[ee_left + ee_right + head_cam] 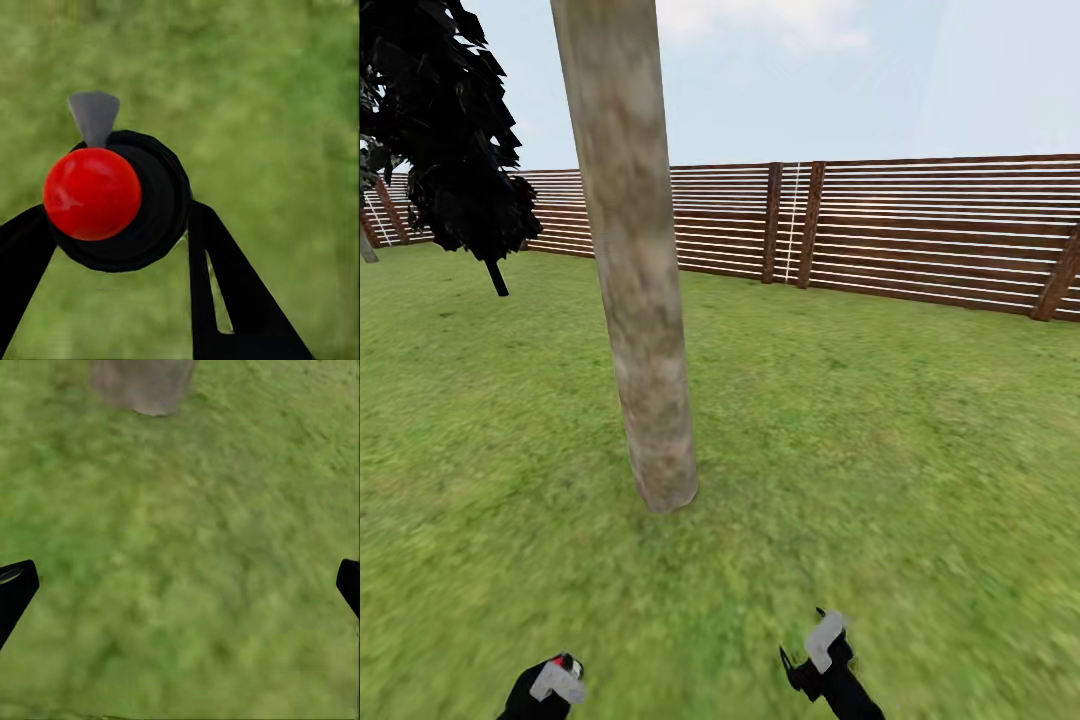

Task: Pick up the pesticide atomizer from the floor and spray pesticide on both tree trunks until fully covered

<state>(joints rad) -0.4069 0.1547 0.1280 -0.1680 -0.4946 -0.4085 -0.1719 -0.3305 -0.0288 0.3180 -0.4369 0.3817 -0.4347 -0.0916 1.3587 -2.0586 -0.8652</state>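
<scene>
A brown slatted wooden fence closes the far edge of the lawn, running from the left behind a dark, leafy tree to the right border of the head view, with pale sky above it. Between the fence and the robot the grass lies open and flat, broad to the right of the tree trunk and also to its left up to the dark tree. The trunk rises from the grass just ahead of the robot, slightly left of centre: a straight, smooth, mottled grey-brown column, leaning a little, its top passing out of the picture. Its foot also shows on the grass in the right wrist view, ahead of the right gripper. The left gripper sits low at the left of the head view, and its two black fingers close against the sides of the pesticide atomizer, seen end-on as a round black body with a glossy red ball cap and a small grey nozzle piece beside it; grass lies blurred beyond it. The right gripper sits low at the right of the head view, its black fingers spread wide apart at the picture's two sides with bare grass between them, holding nothing.
</scene>
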